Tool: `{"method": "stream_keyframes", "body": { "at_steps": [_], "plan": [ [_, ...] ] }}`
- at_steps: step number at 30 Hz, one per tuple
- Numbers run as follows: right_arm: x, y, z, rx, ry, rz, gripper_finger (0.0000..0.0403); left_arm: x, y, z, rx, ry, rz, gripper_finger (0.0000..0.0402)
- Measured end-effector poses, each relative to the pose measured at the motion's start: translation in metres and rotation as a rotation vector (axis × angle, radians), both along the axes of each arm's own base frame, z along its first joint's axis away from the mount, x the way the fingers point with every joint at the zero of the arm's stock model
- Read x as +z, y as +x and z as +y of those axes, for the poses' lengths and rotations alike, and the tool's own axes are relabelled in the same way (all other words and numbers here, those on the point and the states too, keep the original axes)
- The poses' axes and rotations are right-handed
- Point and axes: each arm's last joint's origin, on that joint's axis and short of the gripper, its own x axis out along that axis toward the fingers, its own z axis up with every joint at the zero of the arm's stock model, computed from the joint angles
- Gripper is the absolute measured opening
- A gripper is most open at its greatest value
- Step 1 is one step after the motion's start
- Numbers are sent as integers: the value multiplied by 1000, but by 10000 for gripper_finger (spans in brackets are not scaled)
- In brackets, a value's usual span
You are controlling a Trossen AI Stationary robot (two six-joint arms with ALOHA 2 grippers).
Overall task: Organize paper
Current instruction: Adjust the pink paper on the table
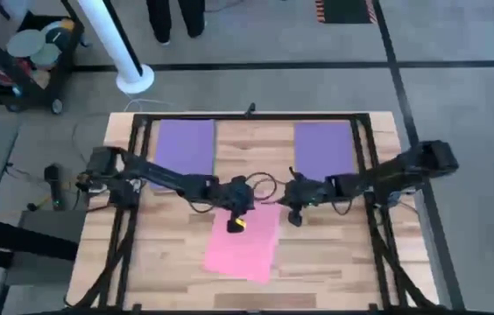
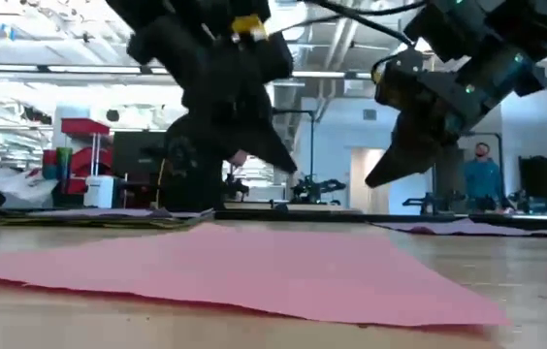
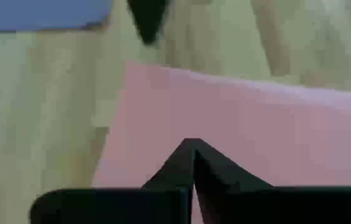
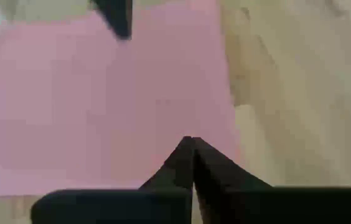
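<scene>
Matt pink paper (image 1: 245, 247) on pale, grained wood table (image 1: 317, 262)

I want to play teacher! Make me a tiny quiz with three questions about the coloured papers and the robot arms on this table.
1. True or false: the pink sheet lies straight, lined up with the table's edges.
2. How many purple sheets lie on the table? A) one B) two C) three
3. Fill in: both the left gripper and the right gripper have their fingers ____.

Key
1. False. It lies crooked, nearer the front, while the left purple sheet and the right purple sheet lie straight at the back.
2. B
3. shut; both hang above the pink sheet's back edge, holding nothing.
</scene>
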Motion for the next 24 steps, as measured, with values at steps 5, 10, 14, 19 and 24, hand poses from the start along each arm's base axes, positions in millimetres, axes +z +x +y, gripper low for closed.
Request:
{"method": "stream_keyframes", "body": {
  "at_steps": [5, 10, 14, 19, 24],
  "plan": [
    [-25, 10, 0, 61, 49, 35, 0, 15, -10, 7, 117, 65, -31, 0],
    [-38, 16, 0, 113, 108, 119, 0, 13, -20, 14, 171, 57, -42, 0],
    [-37, 14, 4, 151, 155, 222, 0, 7, -26, 16, 188, 45, -19, 0],
    [-20, -1, 8, 168, 163, 378, 0, 0, -30, 16, 195, 31, -4, 0],
    [11, -16, 10, 159, 155, 482, 0, -7, -34, 16, 214, 15, 18, 0]
  ]
}}
